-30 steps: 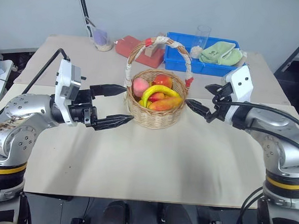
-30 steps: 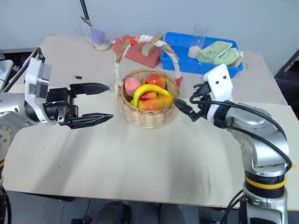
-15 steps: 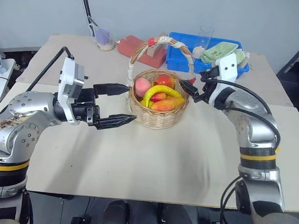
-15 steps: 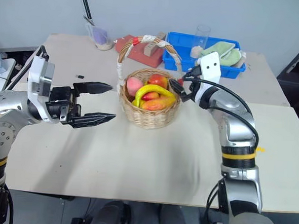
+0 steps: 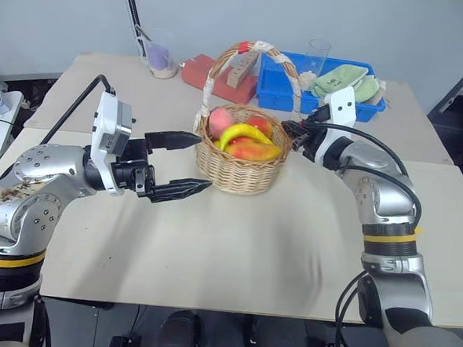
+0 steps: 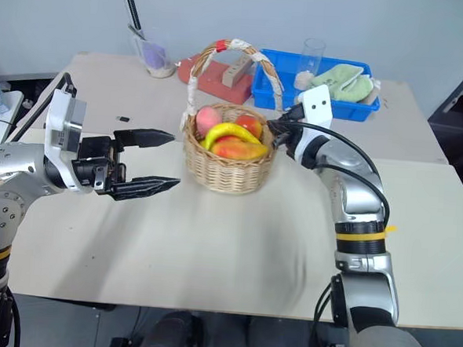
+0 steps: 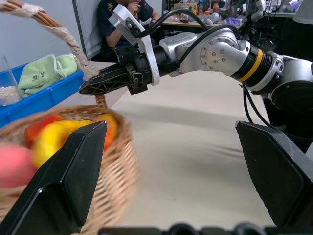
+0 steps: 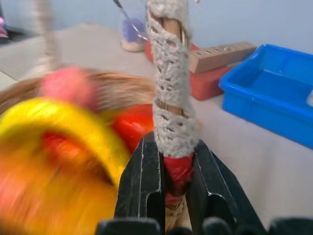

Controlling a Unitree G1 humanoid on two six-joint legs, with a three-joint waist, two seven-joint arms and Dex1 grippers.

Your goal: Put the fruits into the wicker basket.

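Right gripper clamped on the basket handle, fruit already inside.

Nearest, on the left side of the table (image 5: pixel 210 259), the left gripper (image 5: pixel 191 164) hangs just beside the basket (image 5: pixel 240 171) with its two black fingers spread wide and nothing between them. The basket stands a little farther in, holding the banana (image 5: pixel 242 133) across the top, the mango (image 5: pixel 254 150) under it, the peach (image 5: pixel 220 122) at its left and a red fruit (image 5: pixel 260 124) behind. At the basket's right edge the right gripper (image 8: pixel 168 169) is closed on the foot of the handle (image 8: pixel 171 98), pinching its red cloth wrap. Beyond lie a red box (image 5: pixel 202 69), a blue tray (image 5: pixel 300 87) with a green cloth (image 5: pixel 343 80), and a cup (image 5: pixel 161 55).
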